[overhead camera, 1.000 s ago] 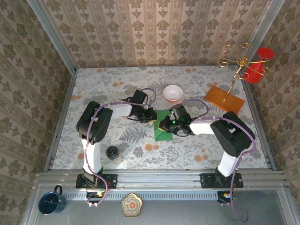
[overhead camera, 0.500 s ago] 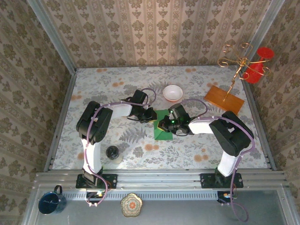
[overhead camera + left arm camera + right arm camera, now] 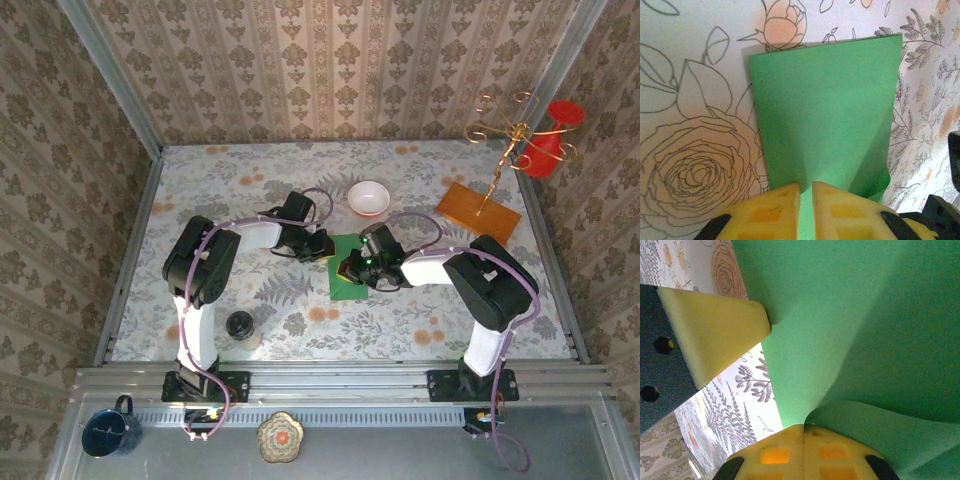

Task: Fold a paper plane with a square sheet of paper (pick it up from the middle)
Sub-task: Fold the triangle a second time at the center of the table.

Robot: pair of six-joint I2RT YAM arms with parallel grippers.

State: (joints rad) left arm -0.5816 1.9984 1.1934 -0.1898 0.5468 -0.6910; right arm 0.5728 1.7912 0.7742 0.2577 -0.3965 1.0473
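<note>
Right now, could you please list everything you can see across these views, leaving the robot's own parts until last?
bright-green paper sheet: one, green, table centre, partly folded
round white bowl: one, white, behind the sheet
rectangular wooden board: one, orange-brown, far right of the table
curly wire stand: one, gold, rising by the board
red cup-shaped object: one, red, by the right wall
small round black object: one, black, near left of the table
mug: one, dark blue, near ledge, left
small patterned dish: one, tan and orange, near ledge
floral table: one, pale
left gripper: yellow pads, slightly open over the sheet
right gripper: yellow pads, shut on the sheet
</note>
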